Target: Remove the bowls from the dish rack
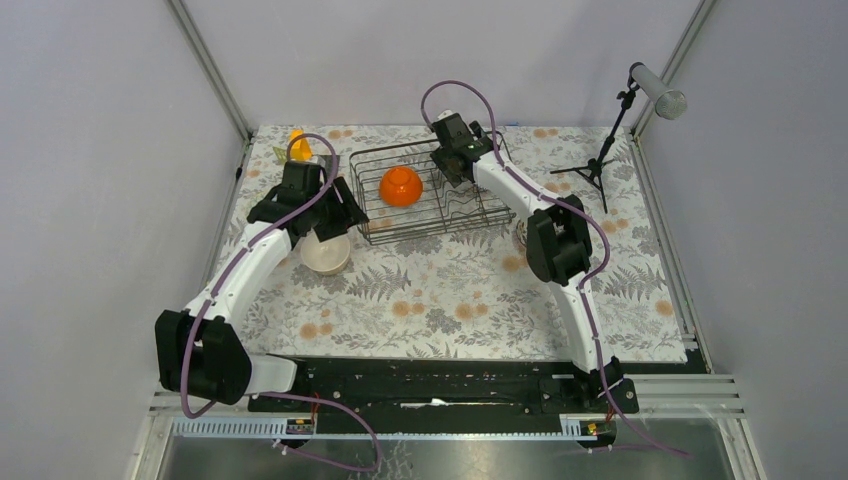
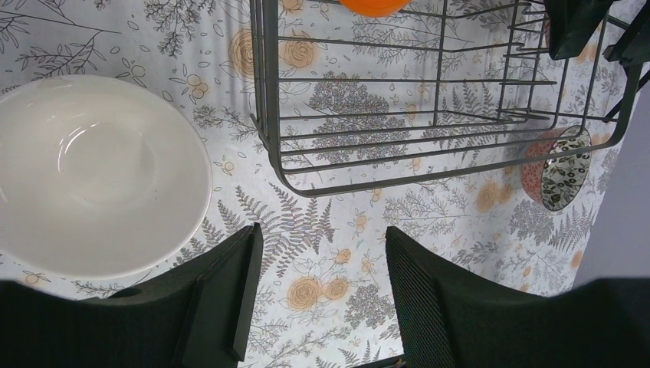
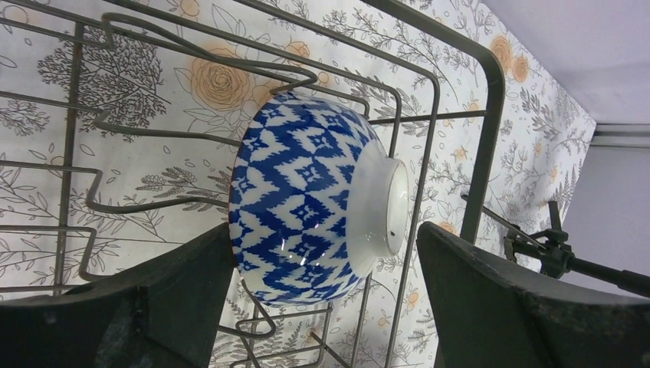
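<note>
Nearest, hovering left tool (image 2: 322, 239), spread, empty, beside cream-white bowl (image 2: 92, 176) on tabletop (image 2: 460, 215), eight o'clock of dish rack (image 3: 491, 103). Farther, at one o'clock, straddling edge-standing blue-white zigzag bowl (image 3: 306, 199) with right tool (image 3: 322, 245) agape, lining up a pinch.

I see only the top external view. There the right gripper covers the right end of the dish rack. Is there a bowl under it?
Observer: Yes. The right wrist view shows a blue-white zigzag bowl standing on its side in the dish rack.
Operator: Is the right gripper closed on it?
Observer: No. The right gripper is open, with one finger on each side of the bowl, and a gap shows at the foot side.
Operator: Does the left gripper hold the cream-white bowl?
Observer: No. The left gripper is open and empty. The cream-white bowl sits upright on the table, beside the rack.
</note>
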You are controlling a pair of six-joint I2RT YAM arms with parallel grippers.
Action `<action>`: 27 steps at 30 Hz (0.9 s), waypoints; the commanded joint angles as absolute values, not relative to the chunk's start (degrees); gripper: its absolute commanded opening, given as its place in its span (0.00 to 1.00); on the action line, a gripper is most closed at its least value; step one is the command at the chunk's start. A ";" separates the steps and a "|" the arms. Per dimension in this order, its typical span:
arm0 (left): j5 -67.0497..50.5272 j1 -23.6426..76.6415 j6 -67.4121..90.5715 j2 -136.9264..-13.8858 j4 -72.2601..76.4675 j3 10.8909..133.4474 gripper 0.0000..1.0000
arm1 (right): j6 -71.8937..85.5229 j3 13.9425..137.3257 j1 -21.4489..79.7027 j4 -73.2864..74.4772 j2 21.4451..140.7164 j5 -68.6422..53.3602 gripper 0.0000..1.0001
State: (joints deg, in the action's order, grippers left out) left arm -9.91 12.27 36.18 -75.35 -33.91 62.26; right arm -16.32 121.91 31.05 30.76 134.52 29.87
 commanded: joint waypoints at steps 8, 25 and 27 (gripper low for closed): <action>-10.03 12.43 34.00 -76.41 -34.04 65.98 0.65 | -19.48 122.80 30.13 27.56 135.70 27.83 0.84; -10.54 12.61 34.48 -77.85 -33.99 67.01 0.64 | -18.46 123.14 29.61 27.44 132.93 28.11 0.63; -10.55 12.73 34.54 -78.00 -33.96 67.36 0.64 | -18.37 123.16 29.70 27.06 131.81 29.85 0.59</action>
